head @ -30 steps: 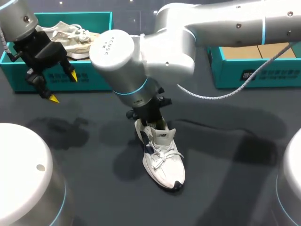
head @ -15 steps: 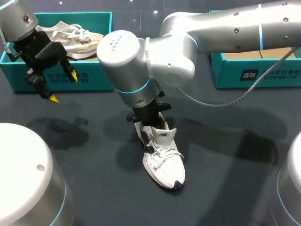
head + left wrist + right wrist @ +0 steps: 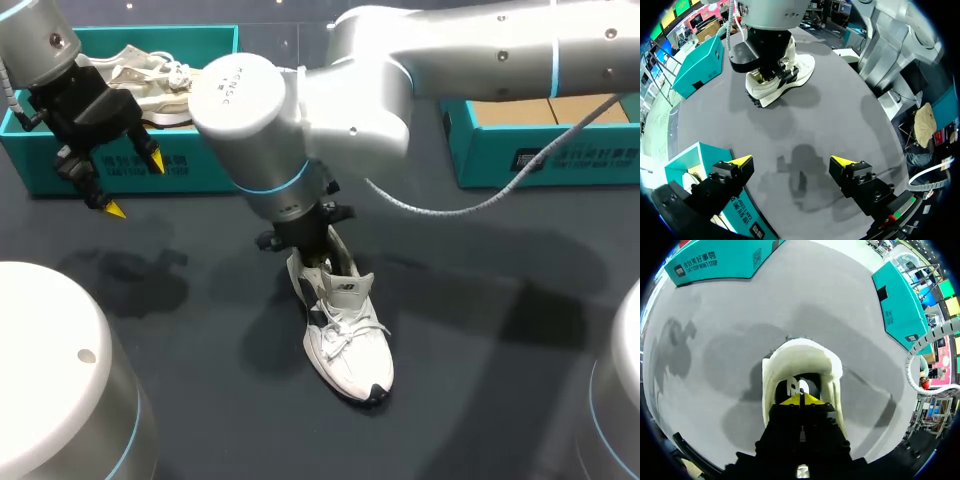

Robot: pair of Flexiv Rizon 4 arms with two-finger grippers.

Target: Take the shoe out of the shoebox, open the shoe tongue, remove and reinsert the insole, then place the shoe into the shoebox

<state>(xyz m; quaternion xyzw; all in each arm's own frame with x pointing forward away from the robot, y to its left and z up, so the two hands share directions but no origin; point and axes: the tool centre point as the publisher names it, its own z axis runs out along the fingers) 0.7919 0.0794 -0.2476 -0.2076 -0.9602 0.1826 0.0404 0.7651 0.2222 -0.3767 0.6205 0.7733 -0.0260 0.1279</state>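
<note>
White shoe [image 3: 345, 325] stays put on the table [image 3: 480, 330]. The right gripper [image 3: 800, 399], tips pressed together inside its heel (insole grip hidden), has shifted slightly, so insole removal looks underway. The left gripper [image 3: 792, 160] hangs wide open, empty.

Dark lettering beside a small square code runs along the front wall of the left shoebox [image 3: 190, 165] and the right shoebox [image 3: 575, 158]. Letters cross the right arm's joint cap [image 3: 235, 90], and a small logo sits on the shoe tongue [image 3: 345, 286]. All of it is too small to read surely.
</note>
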